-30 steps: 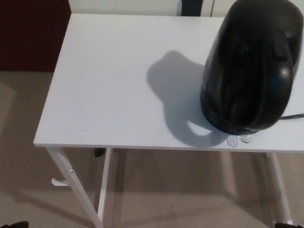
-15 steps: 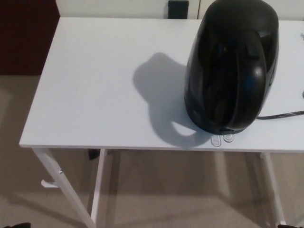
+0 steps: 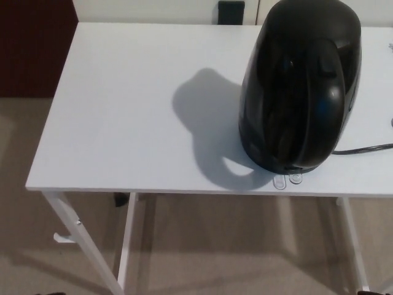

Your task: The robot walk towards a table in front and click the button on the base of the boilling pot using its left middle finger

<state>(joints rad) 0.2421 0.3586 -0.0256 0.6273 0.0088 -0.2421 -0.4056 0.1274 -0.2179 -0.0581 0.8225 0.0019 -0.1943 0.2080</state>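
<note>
A glossy black boiling pot (image 3: 299,86) stands on the right half of the white table (image 3: 123,110), its handle facing me. At its base near the table's front edge, two small clear button tabs (image 3: 288,180) stick out. A black power cord (image 3: 365,149) leaves the pot to the right. Only the tips of my hands show in the head view.
The pot's shadow (image 3: 206,123) falls to its left on the tabletop. White table legs (image 3: 80,239) stand on beige carpet below. A dark red cabinet (image 3: 34,49) is at the far left, and a small black object (image 3: 230,11) sits behind the table.
The whole picture shifted left between one second ago and half a second ago, so the camera moved; since then only my left hand has visibly moved, to the right.
</note>
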